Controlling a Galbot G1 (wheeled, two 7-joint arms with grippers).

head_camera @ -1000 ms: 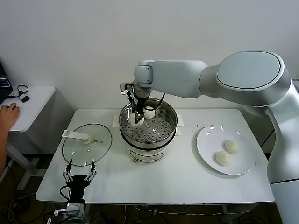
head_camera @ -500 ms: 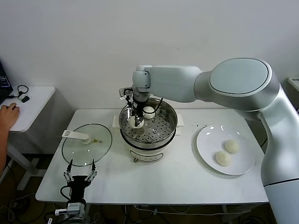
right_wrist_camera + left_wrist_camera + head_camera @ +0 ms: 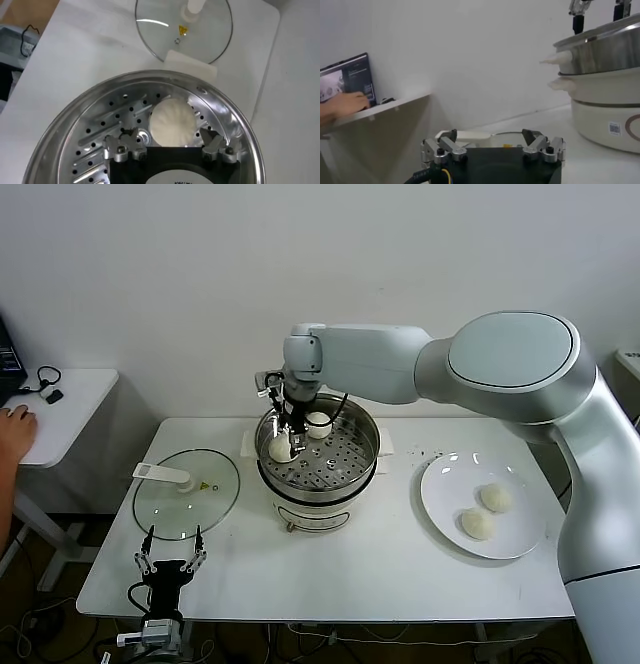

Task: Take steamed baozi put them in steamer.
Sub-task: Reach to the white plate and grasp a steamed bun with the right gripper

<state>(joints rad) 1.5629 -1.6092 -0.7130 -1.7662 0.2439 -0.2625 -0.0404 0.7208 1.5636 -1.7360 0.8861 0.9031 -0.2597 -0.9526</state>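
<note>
In the head view the steamer [image 3: 318, 454] sits at the centre of the white table [image 3: 330, 574], and the right gripper [image 3: 287, 427] hangs over its left inner edge with the arm reaching in from the upper right of the frame. Its fingers are spread apart and pinch nothing: in the right wrist view the gripper [image 3: 170, 148] stands just above a bun [image 3: 173, 121] that lies free on the perforated tray near the steamer's wall. The head view shows that bun [image 3: 281, 449] at the tray's left side and a second bun [image 3: 319, 425] toward the back of the pot. Two more buns, one [image 3: 496, 497] behind the other [image 3: 478, 524], wait on the white plate [image 3: 440, 499] at the right of the frame, so I judge the job about half done. The left gripper [image 3: 170, 563] is parked at the lower left of the frame, near the glass lid [image 3: 187, 492], its fingers spread and empty, as the left wrist view also shows [image 3: 492, 145]. The risks from here are a fingertip catching the freed bun as the arm lifts and rolling it toward the other bun, or the arm clipping the steamer's rim on the way out. At the plate the two remaining buns lie close together, so a grab at one could nudge its neighbour toward the plate's edge.
</note>
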